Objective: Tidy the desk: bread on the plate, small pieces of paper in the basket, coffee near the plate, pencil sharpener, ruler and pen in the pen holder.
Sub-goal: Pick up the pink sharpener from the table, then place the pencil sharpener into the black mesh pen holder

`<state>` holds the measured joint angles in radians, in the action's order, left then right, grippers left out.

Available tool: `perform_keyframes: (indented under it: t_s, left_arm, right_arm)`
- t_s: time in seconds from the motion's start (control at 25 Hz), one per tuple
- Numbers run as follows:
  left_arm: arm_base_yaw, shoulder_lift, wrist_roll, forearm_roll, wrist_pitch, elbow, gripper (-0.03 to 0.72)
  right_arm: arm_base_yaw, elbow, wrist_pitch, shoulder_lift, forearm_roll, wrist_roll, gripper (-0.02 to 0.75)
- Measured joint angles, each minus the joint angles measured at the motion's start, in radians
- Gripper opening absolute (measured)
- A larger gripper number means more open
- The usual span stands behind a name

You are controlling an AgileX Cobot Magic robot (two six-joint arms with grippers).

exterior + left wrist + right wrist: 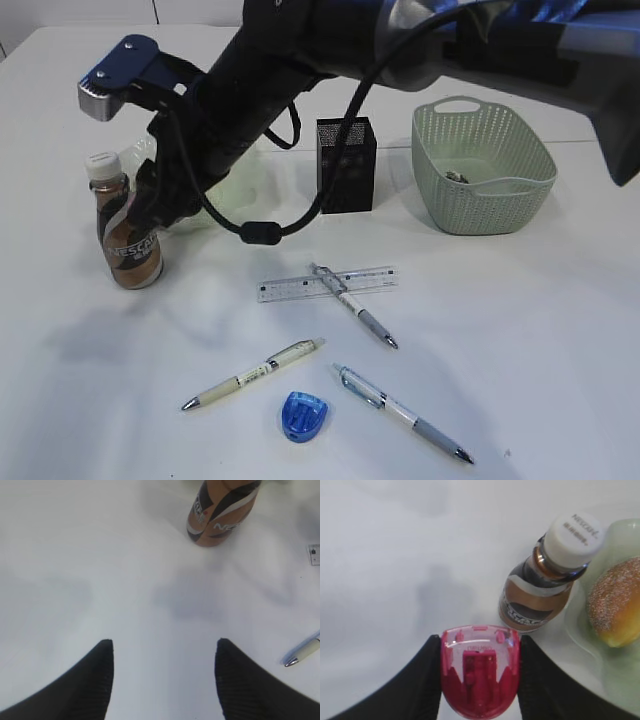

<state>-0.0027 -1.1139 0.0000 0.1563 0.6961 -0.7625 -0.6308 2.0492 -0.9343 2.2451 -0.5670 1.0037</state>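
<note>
Because the bread (616,602) already lies in the plate (580,630) and the coffee (545,580) stands just beside its rim, those steps look finished, and the pen holder (346,165) waits well apart by the basket (482,165). The right gripper (479,680) is clamped on a red pencil sharpener (479,677) hanging above the desk (520,330) near the coffee, presumably bound for the holder, while the left gripper (164,680) hovers with parted, empty jaws, the bottle ahead.
</note>
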Motion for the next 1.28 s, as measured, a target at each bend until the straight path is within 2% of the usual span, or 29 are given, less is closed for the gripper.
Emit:
perform_keyframes:
  t_s: [0.48, 1.04, 1.28]
  left_arm:
    - [0.000, 0.000, 0.000, 0.000, 0.000, 0.000, 0.445]
    - [0.000, 0.000, 0.000, 0.000, 0.013, 0.000, 0.445]
    - [0.000, 0.000, 0.000, 0.000, 0.015, 0.000, 0.445]
  right_arm:
    - [0.069, 0.043, 0.012, -0.019, -0.008, -0.129, 0.335]
    - [0.274, 0.048, 0.032, -0.069, -0.087, -0.136, 0.335]
    - [0.336, 0.048, 0.122, -0.069, -0.091, -0.138, 0.335]
